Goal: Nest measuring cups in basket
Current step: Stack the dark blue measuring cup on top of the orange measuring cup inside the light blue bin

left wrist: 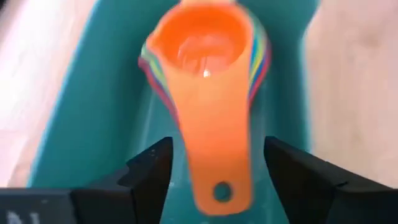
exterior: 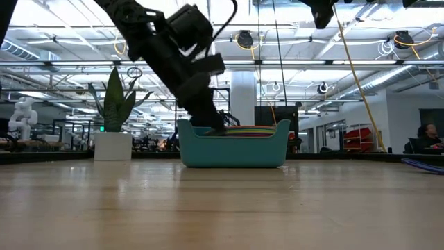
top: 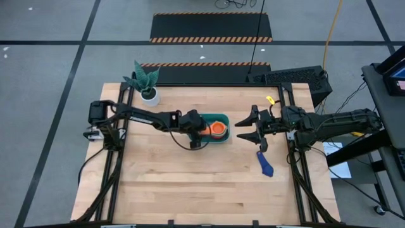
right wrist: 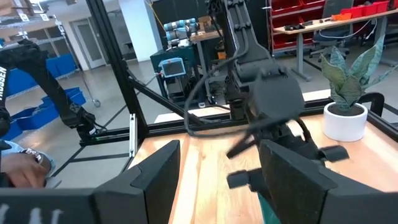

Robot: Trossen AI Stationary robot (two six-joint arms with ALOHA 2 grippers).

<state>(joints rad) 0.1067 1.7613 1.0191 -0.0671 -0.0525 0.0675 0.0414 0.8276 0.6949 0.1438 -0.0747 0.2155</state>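
Note:
The teal basket (top: 223,118) (exterior: 232,149) stands mid-table. Inside it sits a nested stack of measuring cups with the orange cup (top: 218,130) (left wrist: 205,50) on top; coloured rims of the lower cups (left wrist: 260,59) show around it. My left gripper (top: 201,134) (left wrist: 217,144) is open, low in the basket. Its fingers stand on either side of the orange handle (left wrist: 217,155) with a gap on both sides. A dark blue flat object (top: 266,163) lies on the table by the right side. My right gripper (top: 242,130) (right wrist: 217,149) is open, in the air right of the basket.
A white pot with a green plant (top: 147,85) (exterior: 114,132) stands at the far left of the table. Bare wood lies along the near half of the table (top: 190,190). Black frame posts stand along both side edges.

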